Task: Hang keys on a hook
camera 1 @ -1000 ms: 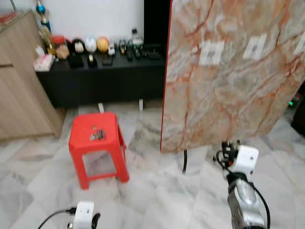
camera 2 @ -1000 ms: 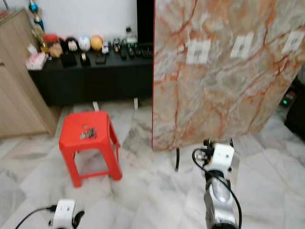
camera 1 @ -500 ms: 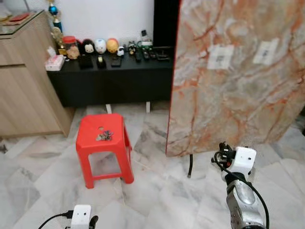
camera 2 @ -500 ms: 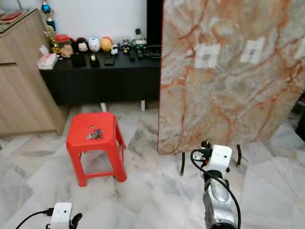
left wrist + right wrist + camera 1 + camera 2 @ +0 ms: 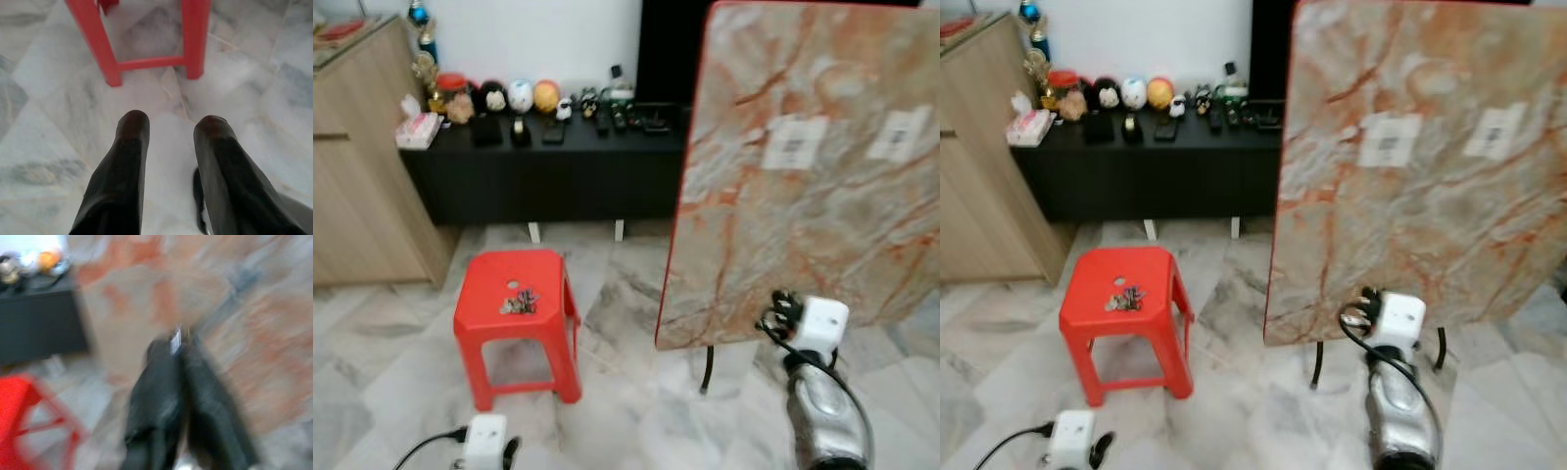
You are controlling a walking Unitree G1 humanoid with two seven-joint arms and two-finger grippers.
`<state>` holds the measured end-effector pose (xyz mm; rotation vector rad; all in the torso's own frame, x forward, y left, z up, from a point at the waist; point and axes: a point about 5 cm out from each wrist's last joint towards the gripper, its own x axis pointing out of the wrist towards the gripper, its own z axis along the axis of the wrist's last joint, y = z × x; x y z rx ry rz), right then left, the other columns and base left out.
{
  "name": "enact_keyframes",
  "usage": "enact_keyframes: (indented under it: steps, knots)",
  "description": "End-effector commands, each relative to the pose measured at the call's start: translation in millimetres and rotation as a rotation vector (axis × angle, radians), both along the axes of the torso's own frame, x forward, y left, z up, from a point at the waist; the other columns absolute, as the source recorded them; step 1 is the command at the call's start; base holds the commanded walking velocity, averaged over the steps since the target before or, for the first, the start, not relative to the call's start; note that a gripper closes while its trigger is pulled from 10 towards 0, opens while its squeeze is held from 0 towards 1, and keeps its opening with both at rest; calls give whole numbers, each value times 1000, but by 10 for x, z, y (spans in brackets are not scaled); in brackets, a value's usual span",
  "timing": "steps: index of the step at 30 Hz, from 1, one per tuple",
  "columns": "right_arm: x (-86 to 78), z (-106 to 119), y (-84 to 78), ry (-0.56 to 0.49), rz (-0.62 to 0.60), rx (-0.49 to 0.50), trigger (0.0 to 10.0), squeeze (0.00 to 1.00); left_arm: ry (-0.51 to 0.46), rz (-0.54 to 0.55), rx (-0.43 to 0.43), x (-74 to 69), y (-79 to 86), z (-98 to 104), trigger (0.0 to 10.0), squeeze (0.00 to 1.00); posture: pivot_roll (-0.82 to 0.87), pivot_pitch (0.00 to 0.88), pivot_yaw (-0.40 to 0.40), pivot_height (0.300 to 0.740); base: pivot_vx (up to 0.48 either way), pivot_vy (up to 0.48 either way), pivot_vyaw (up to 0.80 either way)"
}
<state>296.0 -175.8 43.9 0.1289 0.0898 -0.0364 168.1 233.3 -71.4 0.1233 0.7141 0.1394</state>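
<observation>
A bunch of keys (image 5: 520, 303) lies on top of a red plastic stool (image 5: 480, 284) on the marble floor. To its right a tall marble-patterned board (image 5: 803, 225) stands on thin black legs, with two pale patches (image 5: 795, 143) high on its face. My right arm (image 5: 818, 392) is raised in front of the board's lower edge. In the blurred right wrist view the right gripper (image 5: 178, 345) is shut, with a small pale glint at its tips. My left gripper (image 5: 171, 122) hangs low and open above the floor, just short of the stool's legs (image 5: 195, 39).
A long black low cabinet (image 5: 548, 166) carrying small figurines and remotes runs along the back wall. A wooden cupboard (image 5: 357, 176) stands at the left. A black cable (image 5: 421, 448) trails from my left wrist. Marble floor lies between me and the stool.
The whole view has shifted, so the camera moved; the board now fills more of the right side. The keys stay on the stool. My right arm stays raised before the board.
</observation>
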Motion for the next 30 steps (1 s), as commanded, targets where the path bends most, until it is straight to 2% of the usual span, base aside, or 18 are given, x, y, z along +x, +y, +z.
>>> enact_keyframes:
  steps: [1,15,27,30]
  knots:
    - [-40,-17,-198,14,-52,-25,10000,0,-24,-21,-20,77,-109,14,10000,0,-41,0,-64,740,390,0,0]
    - [-36,6,-236,4,-76,-32,10000,0,-25,-23,-27,83,-130,11,10000,0,-40,0,-67,740,363,0,0]
    - [-50,115,-335,-59,-164,-97,10000,0,1,-16,-31,16,-110,-22,10000,0,-38,0,-68,740,0,0,0]
    - [-92,189,-368,-103,-201,-159,10000,0,5,-15,-30,4,-98,-26,10000,0,-38,0,-67,740,0,0,0]
